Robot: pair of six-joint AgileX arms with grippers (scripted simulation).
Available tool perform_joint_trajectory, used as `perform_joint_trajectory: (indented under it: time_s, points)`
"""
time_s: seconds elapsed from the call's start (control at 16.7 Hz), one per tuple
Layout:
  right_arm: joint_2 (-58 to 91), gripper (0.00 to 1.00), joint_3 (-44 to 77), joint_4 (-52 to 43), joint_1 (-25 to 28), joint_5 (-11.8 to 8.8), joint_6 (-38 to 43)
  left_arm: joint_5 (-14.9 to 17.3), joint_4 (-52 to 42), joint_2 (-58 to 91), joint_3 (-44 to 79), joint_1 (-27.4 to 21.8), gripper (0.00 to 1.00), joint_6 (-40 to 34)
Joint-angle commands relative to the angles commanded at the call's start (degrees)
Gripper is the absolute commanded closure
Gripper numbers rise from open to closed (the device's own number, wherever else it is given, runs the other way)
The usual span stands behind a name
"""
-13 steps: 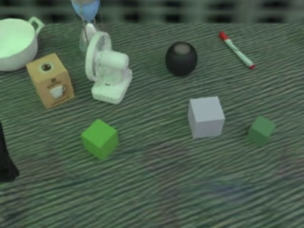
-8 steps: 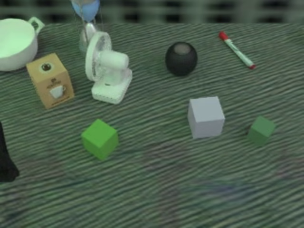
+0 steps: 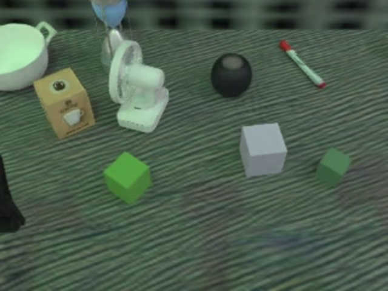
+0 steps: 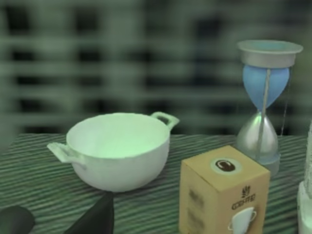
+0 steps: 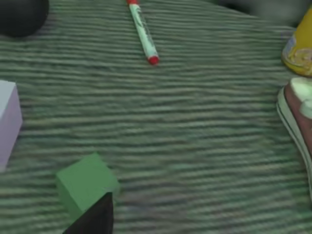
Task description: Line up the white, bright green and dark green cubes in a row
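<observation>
Sitting apart, the white cube (image 3: 263, 149) is right of centre in the top view, the dark green cube (image 3: 333, 166) at its right, the bright green cube (image 3: 127, 177) lower left. Left arm (image 3: 7, 203) rests at the left edge; neither claw's opening can be told.

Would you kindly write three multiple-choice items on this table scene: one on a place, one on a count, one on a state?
1. What lies nearest the dark green cube?
A. white cube
B. bright green cube
C. white bowl

2. How many cubes are on the table?
A. two
B. three
C. four

3. How do the cubes stand?
A. stacked
B. touching in a row
C. apart, none held

Answers: 1 A, the white cube is its closest neighbour in the top view. 2 B, one white and two green. 3 C, gaps separate all three and no gripper grasps any.
</observation>
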Motion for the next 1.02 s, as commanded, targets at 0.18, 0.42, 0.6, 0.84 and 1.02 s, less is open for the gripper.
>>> perform_joint_trajectory:
  time_s: [0.18,0.42,0.6,0.84,1.02]
  points:
    - [19.5,0.0,12.8,-9.5,2.2,0.1,-5.5,0.0,0.0,0.0,0.0,0.0,0.0,0.0]
    - [43.5,0.0,29.1,-21.9,4.9,0.3,-12.5,0.0,0.0,0.0,0.0,0.0,0.0,0.0]
    - [57.7,0.0,40.2,-29.6,6.7,0.4,-17.0,0.0,0.0,0.0,0.0,0.0,0.0,0.0]
    - [72.3,0.0,51.9,-36.9,8.5,0.3,-21.5,0.0,0.0,0.0,0.0,0.0,0.0,0.0]
    - [77.9,0.0,57.0,-39.6,9.2,0.3,-23.4,0.0,0.0,0.0,0.0,0.0,0.0,0.0]
